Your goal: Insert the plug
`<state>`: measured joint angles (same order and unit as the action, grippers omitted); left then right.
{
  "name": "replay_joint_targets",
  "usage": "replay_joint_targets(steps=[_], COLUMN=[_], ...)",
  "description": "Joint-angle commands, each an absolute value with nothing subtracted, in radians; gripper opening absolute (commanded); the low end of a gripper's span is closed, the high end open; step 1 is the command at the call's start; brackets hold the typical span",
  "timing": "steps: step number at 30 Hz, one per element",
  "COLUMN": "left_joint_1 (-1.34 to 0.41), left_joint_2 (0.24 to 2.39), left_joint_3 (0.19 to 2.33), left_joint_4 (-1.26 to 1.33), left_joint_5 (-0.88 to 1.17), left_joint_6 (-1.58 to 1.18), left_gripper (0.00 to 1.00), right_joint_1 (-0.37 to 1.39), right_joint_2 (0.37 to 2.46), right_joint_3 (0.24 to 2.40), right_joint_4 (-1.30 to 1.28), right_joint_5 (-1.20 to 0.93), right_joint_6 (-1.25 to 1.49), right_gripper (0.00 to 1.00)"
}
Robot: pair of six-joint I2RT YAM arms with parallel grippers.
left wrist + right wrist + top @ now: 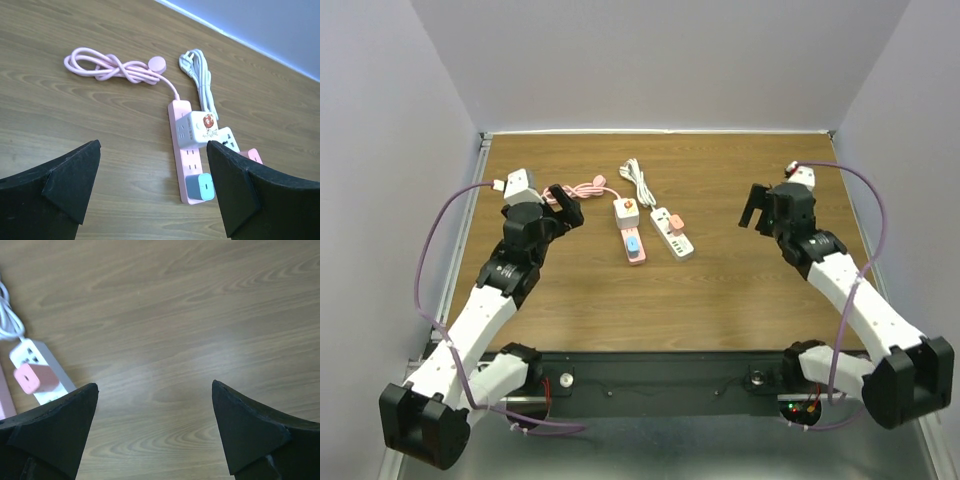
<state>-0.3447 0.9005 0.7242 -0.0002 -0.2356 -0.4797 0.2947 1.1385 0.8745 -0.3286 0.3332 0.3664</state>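
Left gripper (565, 203) and right gripper (756, 210) both gape empty; pink strip (629, 229) lies between, running near-to-far (closer to left).

Arm shells: white, on left arm (480, 315) and right arm (855, 300)
Joints (525, 225): black housings
Cables (421, 265): purple, one looped beside each arm
Grippers: left gripper (153, 142) and right gripper (154, 383), black wedge fingers (70, 185)
Wrist cameras (520, 182): white boxes

wooden table (720, 300), pink power strip (628, 229), white power strip (679, 244), coiled pink cable (585, 188)
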Motion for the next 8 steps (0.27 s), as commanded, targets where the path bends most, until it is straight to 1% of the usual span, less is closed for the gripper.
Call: replay_joint_targets(steps=[1,5,8], left_joint_1=[-0.339,-0.337,-0.339], left_joint_2=[0.859,0.854,0.845], left_joint_3=[0.784,0.801,0.808], left_joint_4=[-0.060,-0.077,-0.077], left_joint_5=[-0.324,-0.344,-0.359], left_joint_6=[-0.480,-0.472,-0.476], left_gripper=[0.99,0.99,0.99], right_joint_1=[0.298,0.299,0.298], right_joint_2=[1.022,0.948,0.902], right_joint_3=[0.861,0.825,0.816], right_joint_4=[-0.273,-0.272,-0.268], right_joint_5=[0.478,0.589,0.617], right_joint_6=[0.425,0.459,0.453], right_gripper=[1.00,1.00,1.00])
